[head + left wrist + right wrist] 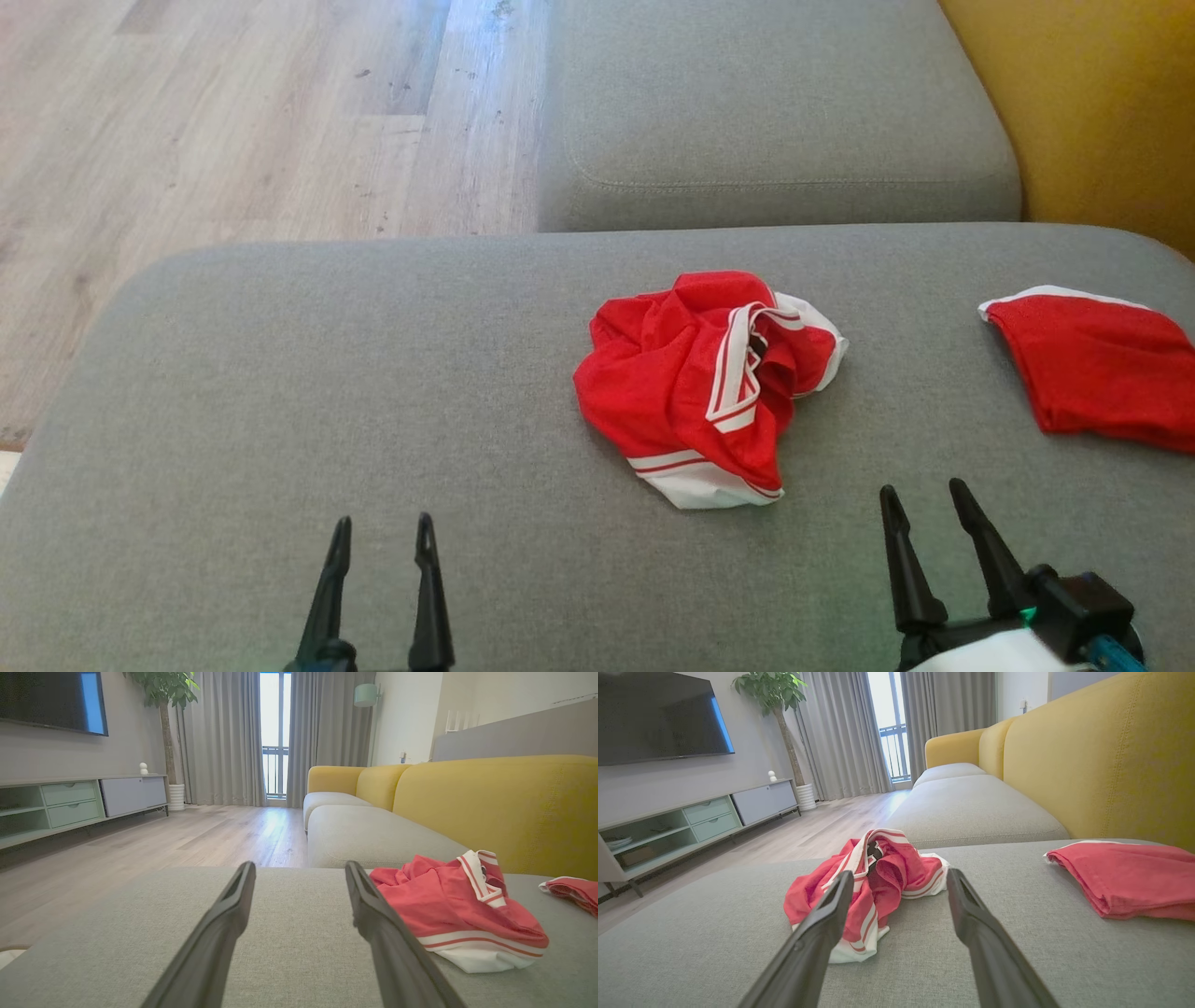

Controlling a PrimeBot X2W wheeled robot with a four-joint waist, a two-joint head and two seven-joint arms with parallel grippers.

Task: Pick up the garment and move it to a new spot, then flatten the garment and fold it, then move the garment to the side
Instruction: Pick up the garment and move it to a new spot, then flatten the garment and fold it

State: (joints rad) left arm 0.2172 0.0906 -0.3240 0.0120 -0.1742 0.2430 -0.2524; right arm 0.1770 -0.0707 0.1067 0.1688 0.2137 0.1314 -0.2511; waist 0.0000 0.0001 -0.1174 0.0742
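Both our grippers, left gripper (383, 532) and right gripper (924, 499), near, fingers wide and empty; crumpled garment (700, 383) looks soft, light, so we'd pinch a raised fold.

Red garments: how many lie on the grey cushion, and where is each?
2. The crumpled red-and-white garment lies near the middle of the cushion; the folded red garment at its right edge, partly out of frame.

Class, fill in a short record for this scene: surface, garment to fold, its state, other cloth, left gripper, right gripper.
surface: grey sofa cushion
garment to fold: red and white garment, near the cushion's middle
state: crumpled, not held
other cloth: red cloth, looks folded, apart to the robot's right
left gripper: open, empty, over bare cushion
right gripper: open, empty, short of the garment
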